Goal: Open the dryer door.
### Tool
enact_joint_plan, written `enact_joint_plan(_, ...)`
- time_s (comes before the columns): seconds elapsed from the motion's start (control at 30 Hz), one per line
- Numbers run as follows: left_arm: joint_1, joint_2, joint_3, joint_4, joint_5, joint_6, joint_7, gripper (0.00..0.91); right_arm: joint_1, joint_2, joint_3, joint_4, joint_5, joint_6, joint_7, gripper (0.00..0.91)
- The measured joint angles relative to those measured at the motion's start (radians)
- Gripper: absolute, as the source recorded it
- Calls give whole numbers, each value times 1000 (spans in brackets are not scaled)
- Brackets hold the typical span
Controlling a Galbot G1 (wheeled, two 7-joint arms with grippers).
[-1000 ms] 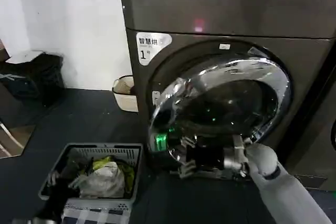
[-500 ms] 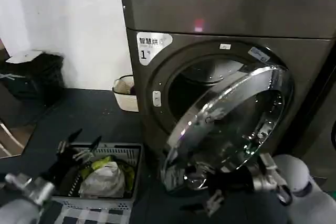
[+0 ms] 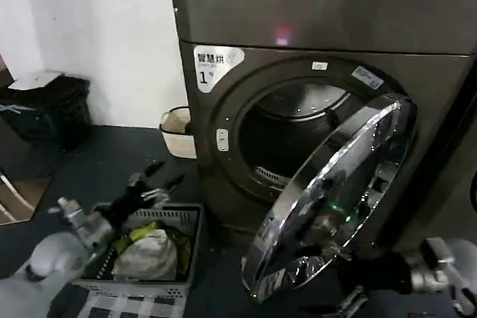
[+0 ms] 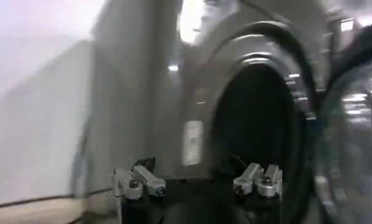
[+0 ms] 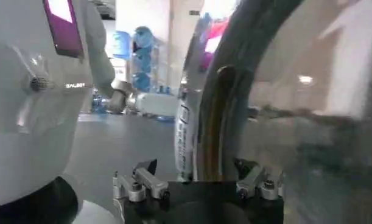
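The dryer [image 3: 320,13] is a dark metallic box with a white "1" label. Its door [image 3: 339,191], a chrome ring around dark glass, stands swung wide out to the right. That leaves the dark drum opening [image 3: 294,139] uncovered. My right gripper [image 3: 352,297] is low at the door's bottom edge, fingers spread and touching nothing I can make out. In the right wrist view the door rim [image 5: 210,109] runs just beyond the open gripper [image 5: 198,181]. My left gripper [image 3: 155,184] hovers open above the laundry basket. From the left wrist, that gripper [image 4: 198,182] faces the drum opening [image 4: 259,122].
A grey mesh basket [image 3: 149,212] with clothes sits on the dark floor left of the dryer. A woven basket [image 3: 177,133] stands against the wall by the machine. A black bin [image 3: 52,109] is at far left. My white body [image 5: 27,91] shows behind the right wrist.
The door has swung from nearly shut to wide open. My right gripper moved back and to the right with it. My left arm rose into view over the basket.
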Motion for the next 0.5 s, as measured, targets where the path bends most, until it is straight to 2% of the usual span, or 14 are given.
enact_joint_plan(0.17, -109, -9, 139, -5, -9, 5, 18, 907, -79, 26, 146, 8, -20, 3, 4, 907)
enact_joint_plan(0.4, -250, -35, 333, -10, -10, 13, 21, 907, -167, 81, 367, 7, -90, 2, 93, 907)
enact_joint_plan(0.5, -302, -49, 407, -11, -16, 19, 27, 907, -189, 106, 465, -1, -136, 24, 159, 907)
